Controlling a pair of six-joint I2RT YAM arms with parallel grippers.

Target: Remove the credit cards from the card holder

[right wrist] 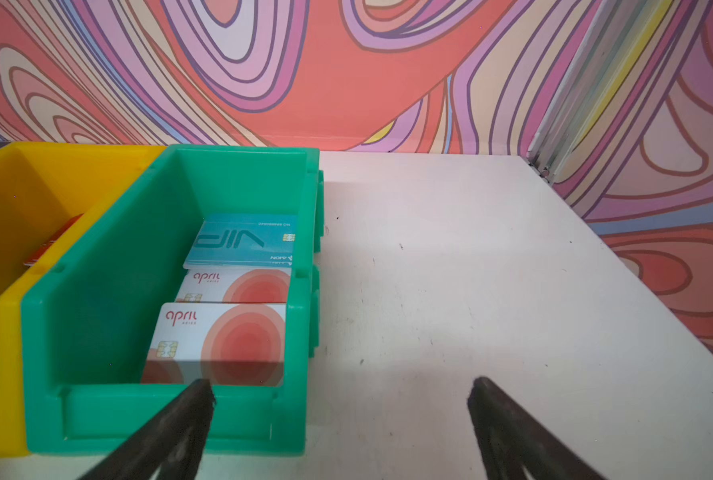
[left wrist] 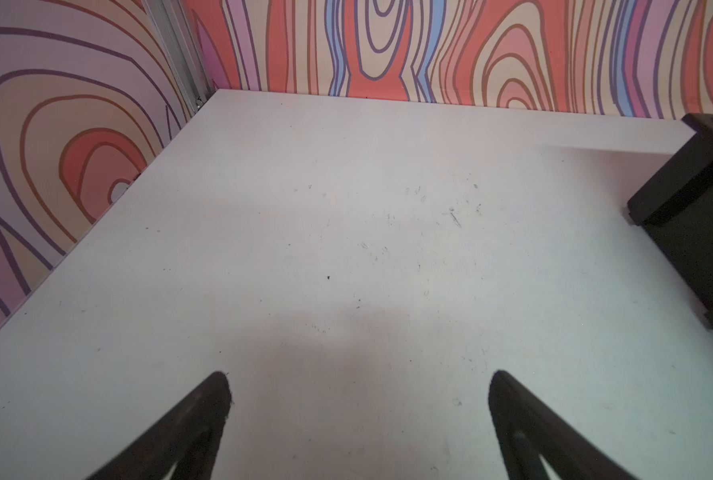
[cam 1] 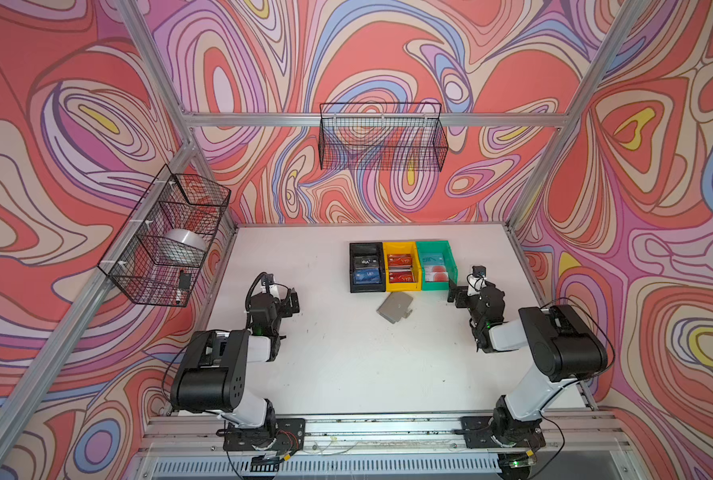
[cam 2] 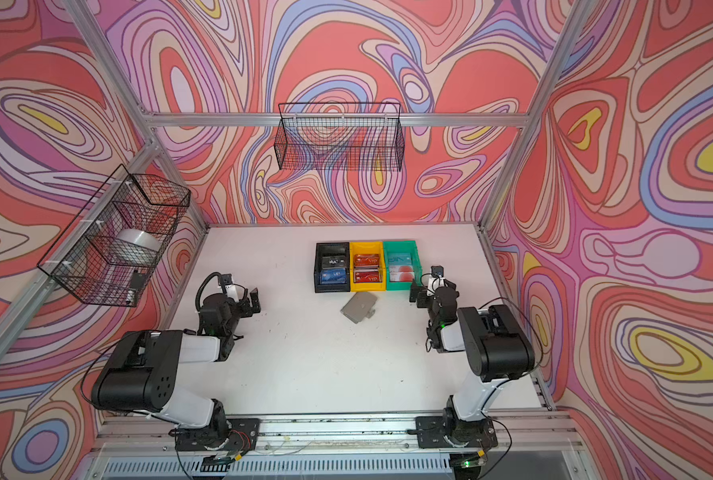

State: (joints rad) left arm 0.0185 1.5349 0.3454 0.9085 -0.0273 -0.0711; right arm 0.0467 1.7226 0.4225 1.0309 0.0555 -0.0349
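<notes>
Swirl-patterned walls close in a white table [cam 1: 346,365]. At its 9 o'clock the left claw [left wrist: 359,384] hangs over bare table, jaws apart and empty.

Toward 1 o'clock stand three bins in a row, and the cards are already sorted into them by colour. The black bin [cam 1: 365,248] holds a dark card [cam 1: 365,262] and, at its 6 o'clock, a blue card [cam 1: 366,275]. The yellow bin [cam 1: 400,248] holds two red cards [cam 1: 400,261], both marked VIP.

Just off the 6 o'clock edge of the yellow bin lies the holder [cam 1: 394,307], alone on the table and touching no bin. It is a flat grey fold, turned askew, with a small pale stud on its top face and a tab [cam 1: 408,312] sticking out at its 4 o'clock. It looks folded shut, so whether any card is left inside cannot be told.

The green bin [right wrist: 97,316] holds a teal card [right wrist: 242,241] and two pale cards [right wrist: 221,340] with red discs.

The right claw [right wrist: 342,388] sits at the table's 3 o'clock, by the green bin's near corner, jaws apart and empty.

Judging by the filled bins and the empty claws, the task looks done or nearly so. At most, opening the holder to check it is what remains.
</notes>
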